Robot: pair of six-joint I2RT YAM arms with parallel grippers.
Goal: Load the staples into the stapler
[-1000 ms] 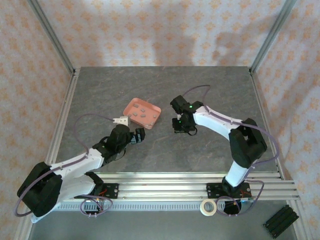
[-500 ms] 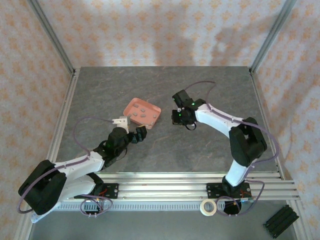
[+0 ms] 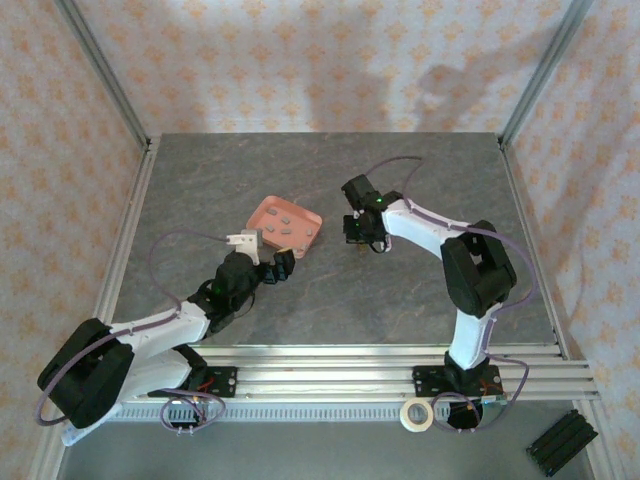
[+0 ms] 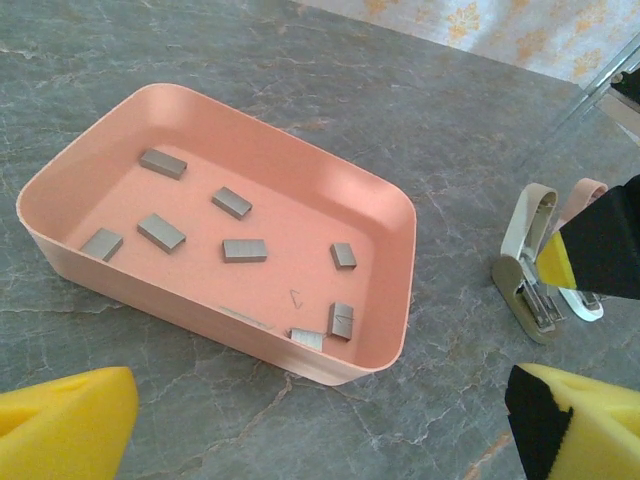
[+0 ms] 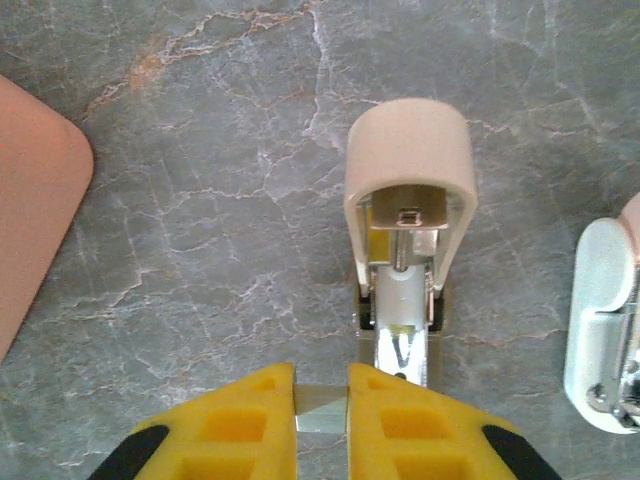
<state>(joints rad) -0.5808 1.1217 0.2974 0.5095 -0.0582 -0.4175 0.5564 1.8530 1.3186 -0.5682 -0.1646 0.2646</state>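
My right gripper (image 5: 322,412) is shut on a short grey strip of staples (image 5: 322,408), held just left of the near end of the stapler's bare metal channel. The stapler (image 5: 403,300) lies open on the table, its beige-pink lid (image 5: 408,150) swung up. Several more staples (image 4: 245,250) lie loose in the salmon-pink tray (image 4: 200,310). My left gripper (image 4: 320,440) is open over the table just in front of the tray's near corner, with nothing between its fingers. From above, the right gripper (image 3: 362,240) is right of the tray (image 3: 262,212) and the left gripper (image 3: 275,268) is below it.
A small pink-and-white object (image 5: 605,320) lies close to the right of the stapler. The tray's rounded corner (image 5: 30,200) sits left of the stapler. Aluminium rails (image 3: 330,365) run along the near table edge, and a tape roll (image 3: 417,413) lies on their near side.
The right gripper has shifted slightly toward the far side of the table while staying beside the tray. The left gripper has edged a little closer to the tray.
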